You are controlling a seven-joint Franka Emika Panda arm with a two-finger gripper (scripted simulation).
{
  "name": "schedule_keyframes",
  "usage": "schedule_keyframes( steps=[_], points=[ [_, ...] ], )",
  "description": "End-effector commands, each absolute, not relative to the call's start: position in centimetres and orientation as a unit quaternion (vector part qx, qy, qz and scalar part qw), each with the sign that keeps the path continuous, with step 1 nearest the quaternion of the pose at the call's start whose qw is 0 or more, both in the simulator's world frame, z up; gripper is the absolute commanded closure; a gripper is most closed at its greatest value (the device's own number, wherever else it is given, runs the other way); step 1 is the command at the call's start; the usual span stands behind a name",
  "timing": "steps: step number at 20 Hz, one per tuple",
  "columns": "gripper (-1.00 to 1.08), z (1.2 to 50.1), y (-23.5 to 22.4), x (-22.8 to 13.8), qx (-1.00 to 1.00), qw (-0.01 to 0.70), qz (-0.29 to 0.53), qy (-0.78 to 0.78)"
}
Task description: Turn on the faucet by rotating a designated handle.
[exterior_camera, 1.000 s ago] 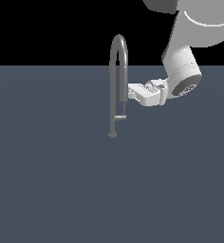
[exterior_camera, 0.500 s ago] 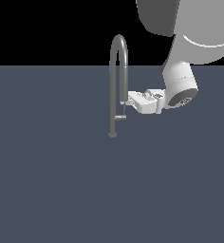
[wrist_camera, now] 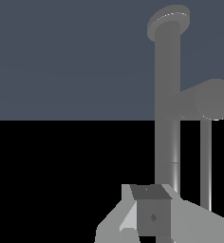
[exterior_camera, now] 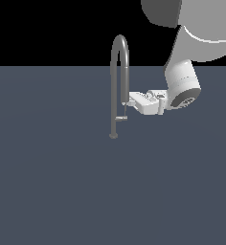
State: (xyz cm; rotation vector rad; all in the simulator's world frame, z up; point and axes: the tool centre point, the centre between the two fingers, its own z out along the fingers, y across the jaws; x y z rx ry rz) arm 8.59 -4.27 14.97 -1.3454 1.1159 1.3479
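Beside the faucet (exterior_camera: 116, 86), the white gripper (exterior_camera: 128, 101) meets its smooth grey pipe above the stubby handle (exterior_camera: 120, 117); finger spacing unclear.

The faucet (exterior_camera: 116, 81) looked like smooth grey metal with a soft sheen along its pipe (brightest on the arch). The handle (exterior_camera: 120, 117) showed the same grey metal, paler at its tip. The gripper (exterior_camera: 127, 101) appeared as smooth white plastic, faintly glossy. The floor (exterior_camera: 52, 182) was a flat, matt slate-blue surface without texture.
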Motion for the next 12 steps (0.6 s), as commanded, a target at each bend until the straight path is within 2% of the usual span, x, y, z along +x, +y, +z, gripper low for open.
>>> schedule_keyframes(
  steps=[1,12],
  points=[
    [1.08,15.1,-4.4,8.2,-0.544,0.45,0.545,0.451],
    [1.08,15.8,-4.7,6.4,-0.544,0.45,0.545,0.451]
  ],
)
